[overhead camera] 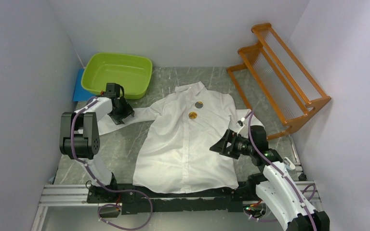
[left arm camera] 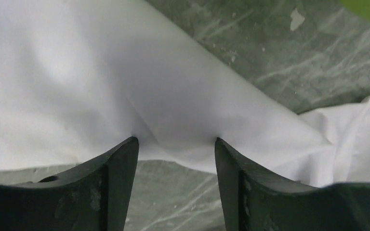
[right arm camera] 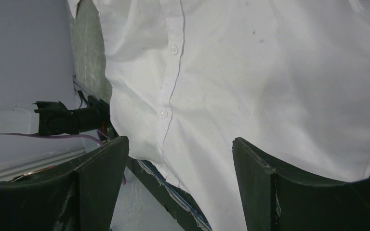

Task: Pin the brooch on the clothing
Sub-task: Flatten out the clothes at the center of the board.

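Your left tool sits on the white shirt, on the sleeve that stretches out sideways across the counter. In your left wrist view this tool is moderately open. Both fingertips touch the sleeve, and a small fold of fabric rises between them. The jaws are not closed on the cloth. Bare grey counter shows just past the sleeve edge ahead of the tool.

Your right tool hovers at the opposite side of the shirt, just beside its side seam and low on the body. In your right wrist view this tool is spread wide and holds nothing. The button placket runs ahead of it, with 2 buttons visible. The shirt hem lies close under the fingers.

The shirt lies flat, front up, between your 2 tools, with its collar on the far side from both. 2 round brooches rest on the chest beyond the right tool: a gold brooch, and a blue-grey brooch just beyond it, nearer the collar. You cannot tell from here whether either one is pinned through the fabric.

Beyond the left tool stands a green basin. An orange rack stands well beyond the right tool, off the shirt.
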### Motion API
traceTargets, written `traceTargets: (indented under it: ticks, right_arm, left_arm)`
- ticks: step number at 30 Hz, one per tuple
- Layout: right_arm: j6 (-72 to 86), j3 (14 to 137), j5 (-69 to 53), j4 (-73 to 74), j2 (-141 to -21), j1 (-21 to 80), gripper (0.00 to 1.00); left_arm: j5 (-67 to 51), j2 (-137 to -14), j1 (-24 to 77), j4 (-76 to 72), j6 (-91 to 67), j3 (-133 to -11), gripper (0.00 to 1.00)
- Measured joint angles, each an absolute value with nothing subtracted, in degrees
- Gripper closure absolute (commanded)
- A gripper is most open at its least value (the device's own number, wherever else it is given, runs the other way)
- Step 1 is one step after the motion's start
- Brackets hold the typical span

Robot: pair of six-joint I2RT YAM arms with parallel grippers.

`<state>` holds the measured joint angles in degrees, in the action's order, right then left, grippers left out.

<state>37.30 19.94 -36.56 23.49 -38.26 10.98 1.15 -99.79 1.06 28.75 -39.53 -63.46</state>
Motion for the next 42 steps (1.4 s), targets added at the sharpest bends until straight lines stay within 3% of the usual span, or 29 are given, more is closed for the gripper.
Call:
traceTargets:
  ticks: [4, 8, 17, 18, 20, 24, 26, 33, 42]
  right_arm:
    - [37.0, 20.0, -36.6, 22.1, -39.4, 11.0, 0.16]
    - [36.1, 20.3, -36.5, 21.8, -41.7, 11.0, 0.16]
    - [33.8, 23.2, -35.9, 21.8, -44.4, 11.1, 0.15]
    - [33.5, 23.6, -35.9, 21.8, -44.7, 11.1, 0.15]
    - [32.9, 24.0, -35.7, 21.7, -45.0, 11.1, 0.14]
    - [32.2, 24.6, -35.0, 21.7, -45.1, 11.1, 0.14]
    - [31.9, 24.7, -34.9, 21.7, -45.3, 11.1, 0.14]
    - [31.6, 24.8, -34.8, 21.6, -46.1, 11.1, 0.14]
    - [30.9, 24.8, -34.5, 21.6, -46.4, 11.1, 0.14]
  left_arm:
    - [-1.0, -102.4, -0.8, 25.6, -38.7, -63.5, 0.57]
    - [-2.7, -102.8, -4.1, 23.0, -38.9, -63.3, 0.94]
    - [-5.9, -103.5, -11.4, 23.4, -38.8, -62.7, 0.97]
    - [-6.3, -103.4, -12.4, 23.7, -38.8, -62.7, 0.97]
    - [-6.4, -103.0, -14.0, 24.2, -38.7, -62.4, 0.87]
    - [-6.8, -100.0, -16.0, 24.7, -38.3, -60.1, 0.46]
    - [-7.6, -97.8, -15.7, 24.6, -37.8, -59.2, 0.35]
    - [-11.5, -91.3, -11.1, 20.0, -38.7, -57.2, 0.33]
    - [-12.0, -102.0, -6.9, 20.4, -39.6, -61.3, 0.34]
